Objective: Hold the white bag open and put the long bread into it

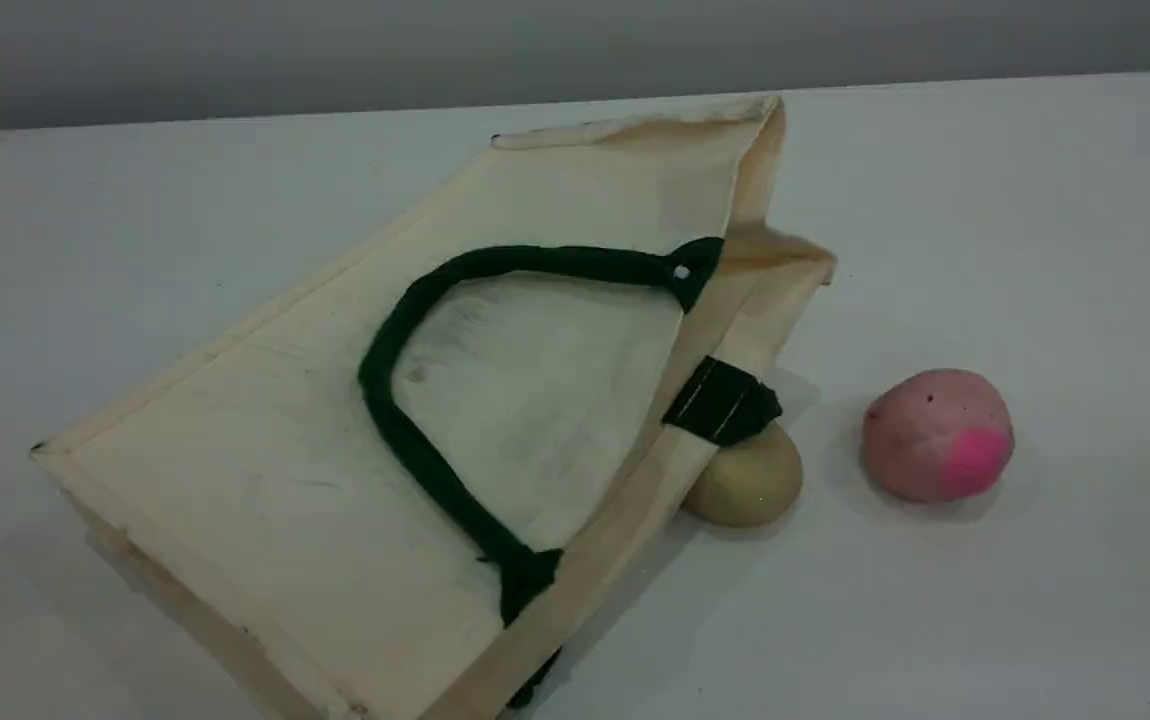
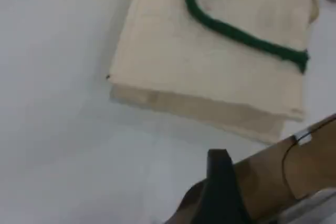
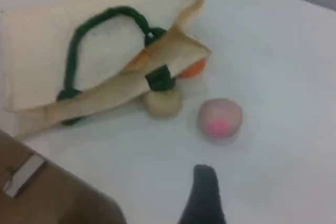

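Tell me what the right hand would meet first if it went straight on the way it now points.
Probably the pink ball: it lies just ahead of the right hand, with bare table between. Depth is unclear, so the hand might reach the table first.

We count one white bag (image 1: 265, 480) lying on the table (image 1: 1035, 250), with two dark green handles, one looped across its top side (image 1: 405, 420) and one showing only as a tab at the mouth (image 1: 725, 402). Beside it we count one beige lump (image 1: 750, 480), one pink ball (image 1: 938, 433), and one orange thing (image 3: 193, 68) peeking from the bag's mouth.
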Available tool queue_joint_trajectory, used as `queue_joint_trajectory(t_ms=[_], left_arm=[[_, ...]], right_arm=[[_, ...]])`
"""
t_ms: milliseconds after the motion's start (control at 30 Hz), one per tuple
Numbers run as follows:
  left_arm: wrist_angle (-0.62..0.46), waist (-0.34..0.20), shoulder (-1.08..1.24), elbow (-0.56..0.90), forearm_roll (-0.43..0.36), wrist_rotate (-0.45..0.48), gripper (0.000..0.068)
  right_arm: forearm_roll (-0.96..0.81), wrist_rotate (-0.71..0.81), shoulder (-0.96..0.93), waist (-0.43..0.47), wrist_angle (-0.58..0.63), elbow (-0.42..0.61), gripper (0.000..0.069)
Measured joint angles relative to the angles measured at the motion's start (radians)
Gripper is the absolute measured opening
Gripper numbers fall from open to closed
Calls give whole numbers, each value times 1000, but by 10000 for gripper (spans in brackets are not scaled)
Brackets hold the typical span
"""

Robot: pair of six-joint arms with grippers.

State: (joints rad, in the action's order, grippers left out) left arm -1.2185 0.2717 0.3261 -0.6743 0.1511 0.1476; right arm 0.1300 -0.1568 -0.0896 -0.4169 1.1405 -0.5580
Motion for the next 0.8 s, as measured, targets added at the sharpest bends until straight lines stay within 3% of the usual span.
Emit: queue_joint_trajectory(t_ms=[800], left_arm=[[143,0,0,163,7,0,465]], right_arm=[[17,51,0,0,-74,52,526]])
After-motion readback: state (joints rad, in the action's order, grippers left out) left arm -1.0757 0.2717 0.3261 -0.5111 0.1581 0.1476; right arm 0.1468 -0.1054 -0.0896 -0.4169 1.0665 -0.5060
